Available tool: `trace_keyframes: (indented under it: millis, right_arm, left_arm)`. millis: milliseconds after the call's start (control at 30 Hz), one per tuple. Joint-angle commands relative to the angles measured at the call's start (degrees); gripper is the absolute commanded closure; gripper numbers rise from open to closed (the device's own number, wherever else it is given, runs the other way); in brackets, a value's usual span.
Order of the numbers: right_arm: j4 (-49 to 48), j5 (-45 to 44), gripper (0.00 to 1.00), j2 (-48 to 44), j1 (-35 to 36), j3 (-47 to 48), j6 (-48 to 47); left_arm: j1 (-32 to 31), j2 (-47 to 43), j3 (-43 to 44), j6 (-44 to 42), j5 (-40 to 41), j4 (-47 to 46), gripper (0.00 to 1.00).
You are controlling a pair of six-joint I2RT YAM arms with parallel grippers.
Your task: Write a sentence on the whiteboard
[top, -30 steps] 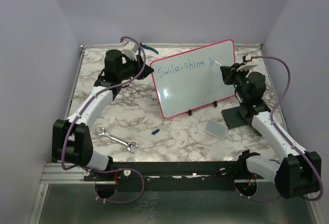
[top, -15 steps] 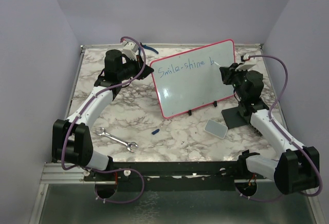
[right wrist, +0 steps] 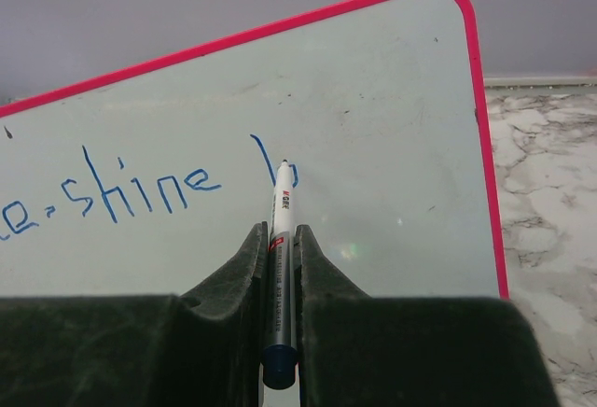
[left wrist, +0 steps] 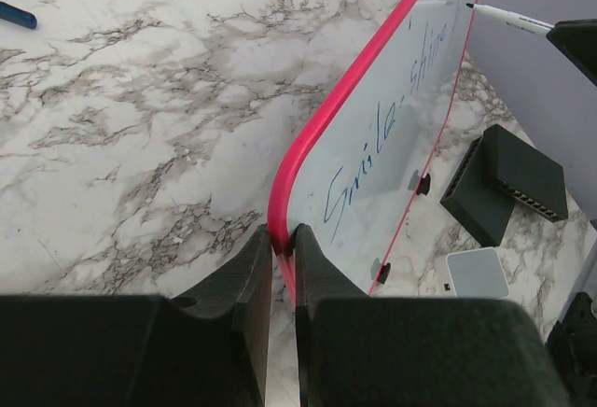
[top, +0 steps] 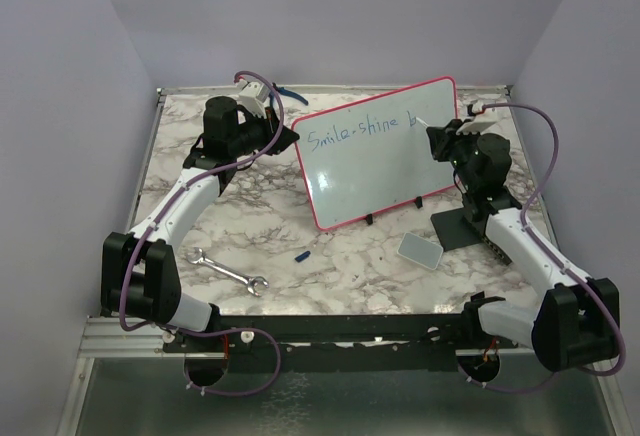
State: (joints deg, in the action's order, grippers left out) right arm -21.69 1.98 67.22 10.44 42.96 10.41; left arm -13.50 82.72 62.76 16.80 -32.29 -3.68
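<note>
Over the marble tabletop (top: 350,271), from above: whiteboard (top: 385,171) propped tilted beyond centre, left corner pinched by the left pincer (top: 288,134). Right pincer (top: 436,136) at the upper right, gripping a marker (top: 420,121). Open marble in front, save for a wrench (top: 228,272), blue cap (top: 303,255) and grey pad (top: 420,250).

From the left wrist: narrow jaws clamped on the red-pink frame at the rounded corner, bare marble to the left.

From the right wrist: closed tight on the marker, tip at the board beside a lone "b". Legible in blue from the sentence (right wrist: 140,192): "e-shine b". Barrel print too small to read. Blank white onward to the right frame edge.
</note>
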Motion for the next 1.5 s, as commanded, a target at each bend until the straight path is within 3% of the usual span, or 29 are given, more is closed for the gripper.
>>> trace_keyframes:
  millis: [0,1467]
  right_arm:
    - [-2.2,-1.7,0.99,1.0,0.2,1.7,-1.2]
    - [0.2,-4.0,0.99,1.1,0.2,-2.1,-0.4]
  left_arm:
    - [0.2,-2.0,0.0,-2.0,0.0,0.2,1.0]
    - [0.2,-2.4,0.0,-2.1,-0.2,0.2,1.0]
